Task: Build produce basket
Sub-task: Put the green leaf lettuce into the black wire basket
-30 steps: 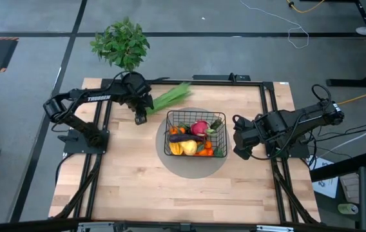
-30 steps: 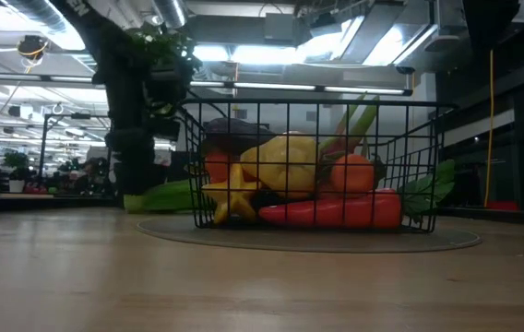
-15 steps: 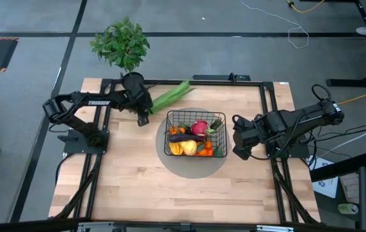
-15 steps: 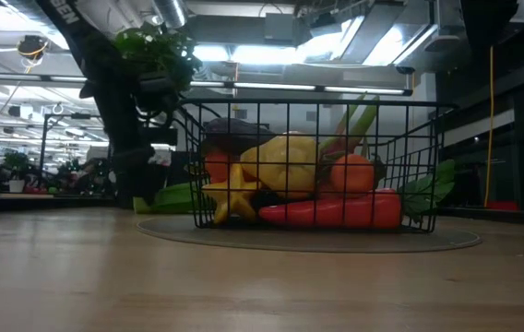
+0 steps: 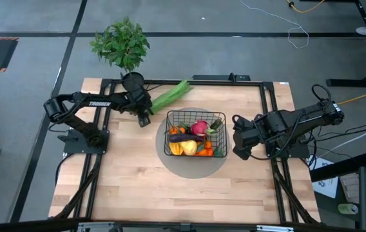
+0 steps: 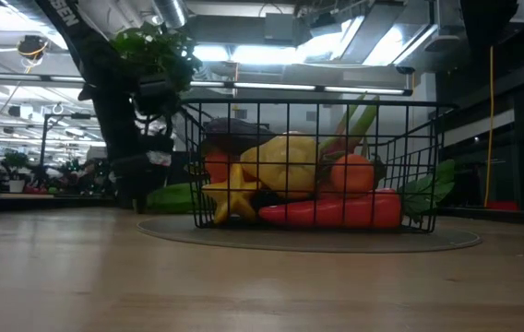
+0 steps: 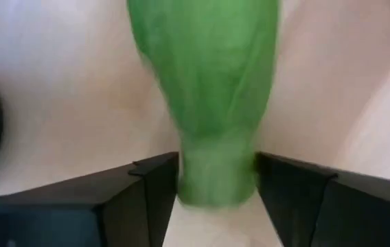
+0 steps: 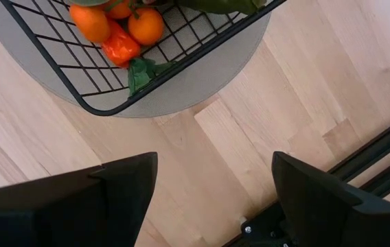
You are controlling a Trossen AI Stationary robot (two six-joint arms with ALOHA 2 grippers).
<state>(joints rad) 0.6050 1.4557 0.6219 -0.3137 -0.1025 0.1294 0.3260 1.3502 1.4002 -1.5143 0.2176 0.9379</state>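
The black wire basket (image 5: 196, 112) stands on a round grey mat (image 5: 192, 169) mid-table. It holds produce: a pink dragon fruit (image 5: 199, 127), a yellow fruit (image 5: 188, 147), tangerines (image 8: 145, 25) and a red pepper (image 6: 336, 211). A long green stalk bundle (image 5: 170, 96) lies on the table behind the basket's far left corner. My left gripper (image 5: 144, 117) stands open over the bundle's stalk end, one finger on either side of it. My right gripper (image 5: 240, 148) hangs open above the table, right of the basket, with nothing between its fingers. My left gripper comes at the bundle's stalk end (image 7: 215, 180) slanting down from above, with its fingers (image 7: 155, 189) close on both sides and lying across the bundle. The stalk end fills the gap between them. I cannot tell whether they touch it. The bundle lies flat on the table.
A leafy potted plant (image 5: 121, 44) stands at the far left corner, just behind my left arm. A black frame rail (image 5: 189, 82) runs along the table's far edge. Bare wood lies in front of the mat.
My left gripper has sunk toward the table and shifted a little toward the basket, tipping as it went. It now stands at the green bundle's stalk end. The bundle has shifted slightly, and the basket has stayed where it was.
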